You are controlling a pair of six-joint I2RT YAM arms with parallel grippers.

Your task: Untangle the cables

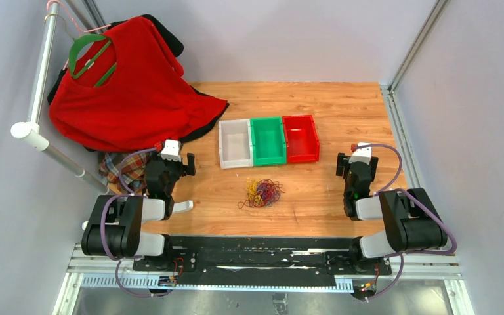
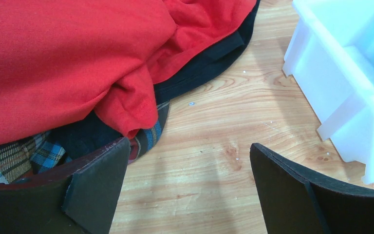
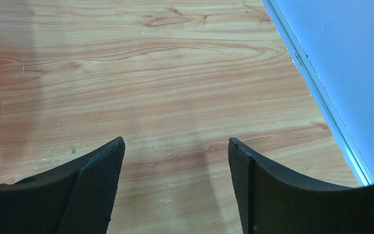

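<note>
The cables lie in one tangled heap of thin yellow, dark red and dark purple curls on the wooden table, in front of the three bins. My left gripper hangs open well to their left, close to the pile of clothes; in its wrist view only bare wood lies between the fingers. My right gripper stands open far to the right of the heap, and its wrist view shows nothing but table between its fingers. Neither wrist view shows the cables.
A white bin, a green bin and a red bin stand in a row behind the heap. A red shirt on a hanger drapes over dark and plaid clothes at the left. A wall rail borders the right side.
</note>
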